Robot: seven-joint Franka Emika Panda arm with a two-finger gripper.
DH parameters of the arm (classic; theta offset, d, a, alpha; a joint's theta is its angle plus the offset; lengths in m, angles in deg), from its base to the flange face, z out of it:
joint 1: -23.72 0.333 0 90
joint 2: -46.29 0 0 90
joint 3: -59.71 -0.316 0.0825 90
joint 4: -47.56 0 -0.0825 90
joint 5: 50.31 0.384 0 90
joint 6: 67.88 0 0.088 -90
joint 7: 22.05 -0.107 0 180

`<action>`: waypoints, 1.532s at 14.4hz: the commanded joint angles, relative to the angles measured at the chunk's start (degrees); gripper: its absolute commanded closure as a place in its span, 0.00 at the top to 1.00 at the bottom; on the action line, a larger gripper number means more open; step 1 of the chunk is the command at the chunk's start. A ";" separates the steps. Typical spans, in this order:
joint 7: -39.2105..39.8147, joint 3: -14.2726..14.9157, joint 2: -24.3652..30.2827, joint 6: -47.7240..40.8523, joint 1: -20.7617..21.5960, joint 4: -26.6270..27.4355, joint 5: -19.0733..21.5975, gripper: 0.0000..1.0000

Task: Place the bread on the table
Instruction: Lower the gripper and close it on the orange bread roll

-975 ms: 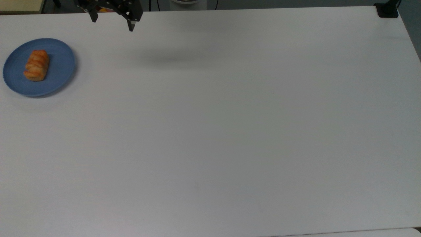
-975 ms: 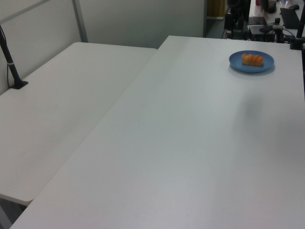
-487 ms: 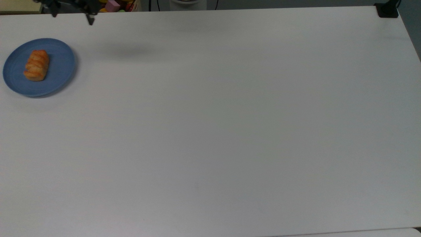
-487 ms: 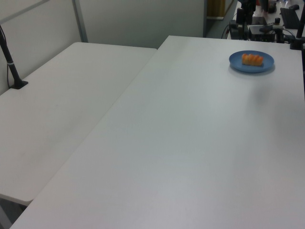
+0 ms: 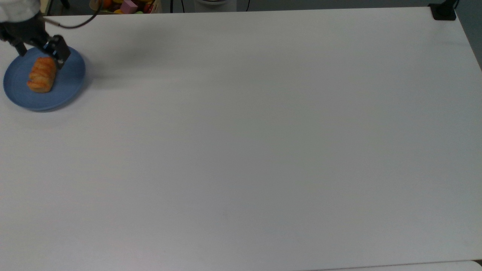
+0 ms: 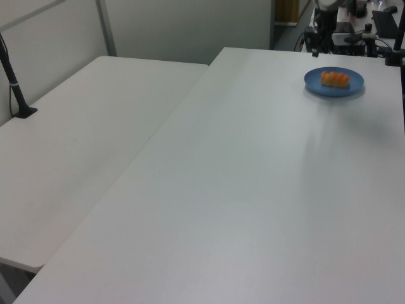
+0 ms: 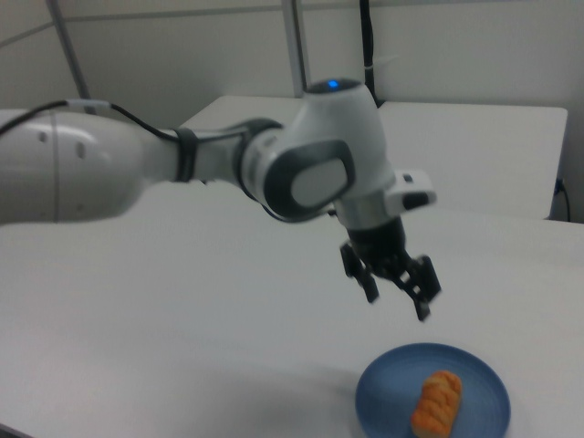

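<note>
White table (image 5: 263,150) (blue plate (image 5: 71,86) atop)

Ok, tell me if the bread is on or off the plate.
On. The bread lies on the blue plate; the open hand hangs above it.

No readable text, label, brand, number or sign appears anywhere.

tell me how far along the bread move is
Done: the open gripper moved over the plate; the bread lies on the blue plate. In hand: the gripper hangs open above the plate, apart from the bread. Left: descend, grasp the bread, lift it and set it on the table.
</note>
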 commanded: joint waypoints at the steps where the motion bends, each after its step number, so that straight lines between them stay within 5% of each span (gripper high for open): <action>1: 6.23 0.50 -3.80 2.12 -2.83 -0.28 1.34 1.00; 12: 12.59 -0.03 -8.19 11.60 -6.53 5.00 1.25 1.00; 15: 12.23 -0.29 -9.07 12.32 -6.53 5.61 1.25 0.92; 16: 12.23 -0.29 -9.08 12.32 -6.53 5.96 1.16 0.85; 17: 12.93 -0.29 -8.99 12.23 -6.53 6.40 1.16 0.58; 18: 13.02 -0.29 -8.90 12.06 -6.45 6.76 1.07 0.17; 19: 13.11 -0.29 -8.90 11.71 -6.45 6.85 1.07 0.00; 22: 13.02 -0.29 -8.55 11.44 -6.45 6.85 1.07 0.00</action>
